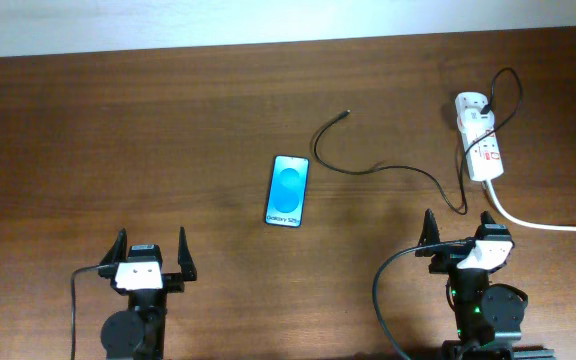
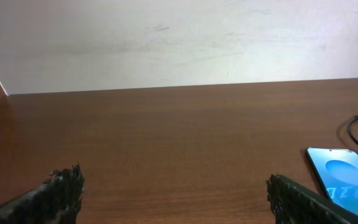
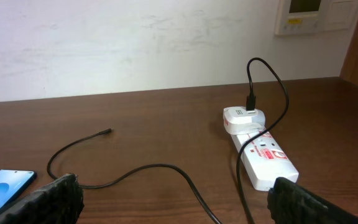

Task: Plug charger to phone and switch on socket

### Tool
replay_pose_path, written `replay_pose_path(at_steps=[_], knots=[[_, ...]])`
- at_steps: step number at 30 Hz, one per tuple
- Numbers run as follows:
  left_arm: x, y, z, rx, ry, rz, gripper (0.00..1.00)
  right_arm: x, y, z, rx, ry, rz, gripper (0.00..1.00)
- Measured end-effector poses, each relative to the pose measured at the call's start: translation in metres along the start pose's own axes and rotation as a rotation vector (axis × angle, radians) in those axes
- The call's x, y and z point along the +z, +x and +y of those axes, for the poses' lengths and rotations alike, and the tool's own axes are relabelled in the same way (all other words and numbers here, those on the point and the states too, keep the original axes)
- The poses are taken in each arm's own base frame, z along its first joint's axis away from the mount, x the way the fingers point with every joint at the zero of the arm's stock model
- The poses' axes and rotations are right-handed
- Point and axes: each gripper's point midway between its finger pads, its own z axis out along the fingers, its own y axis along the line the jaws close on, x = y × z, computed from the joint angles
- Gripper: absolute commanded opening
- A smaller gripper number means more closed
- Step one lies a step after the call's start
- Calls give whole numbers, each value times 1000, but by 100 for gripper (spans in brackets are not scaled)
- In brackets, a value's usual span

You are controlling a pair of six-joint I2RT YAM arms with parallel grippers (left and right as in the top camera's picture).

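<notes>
The phone [image 1: 287, 190] lies flat on the table's middle, blue screen up, white text strip at its near end. It also shows in the left wrist view [image 2: 344, 176] and the right wrist view [image 3: 4, 186]. The charger cable [image 1: 388, 167] runs from the socket [image 1: 479, 137] in loops, its free plug tip [image 1: 346, 114] lying beyond the phone. The cable [image 3: 148, 168], tip [image 3: 107, 131] and socket [image 3: 260, 149] show in the right wrist view. My left gripper [image 1: 152, 254] is open and empty at the near left. My right gripper [image 1: 458, 230] is open and empty, near the socket's front end.
The socket's thick white cord [image 1: 548, 224] runs off to the right edge. A white adapter [image 3: 243, 117] is plugged in at the socket's far end. A white wall [image 2: 179, 43] stands behind the table's far edge.
</notes>
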Motion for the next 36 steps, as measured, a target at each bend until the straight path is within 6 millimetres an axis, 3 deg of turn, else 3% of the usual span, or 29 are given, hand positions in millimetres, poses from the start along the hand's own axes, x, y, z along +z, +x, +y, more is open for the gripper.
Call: replay_pose_path(at_steps=[30,36], knots=[[0,-4,-6,0,37,-17,99,0,0,0,0,0,0,98],[-7,-52,-7,-5,59,-35,99,0,0,0,0,0,0,98]])
